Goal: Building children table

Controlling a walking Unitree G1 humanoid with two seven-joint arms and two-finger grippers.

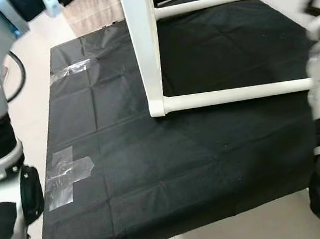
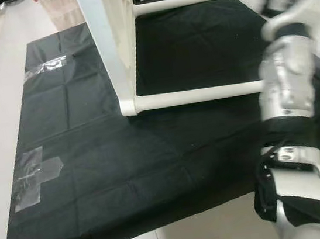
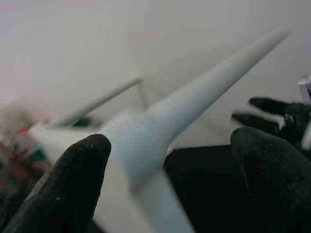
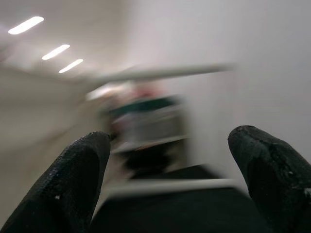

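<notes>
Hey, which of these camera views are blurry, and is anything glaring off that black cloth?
Right wrist view: heavy motion blur, background smeared, fingers fairly sharp. Left wrist view: white table leg soft, out of focus. Right eye view: right arm blurred at its top. Left eye view: right arm blurred at its top, the rest sharp; clear tape on the black cloth catches pale glare.

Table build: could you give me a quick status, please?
Both grippers open: left near a leg, right blurred. White table on its side on black cloth, four legs attached. Nothing obstructing.
</notes>
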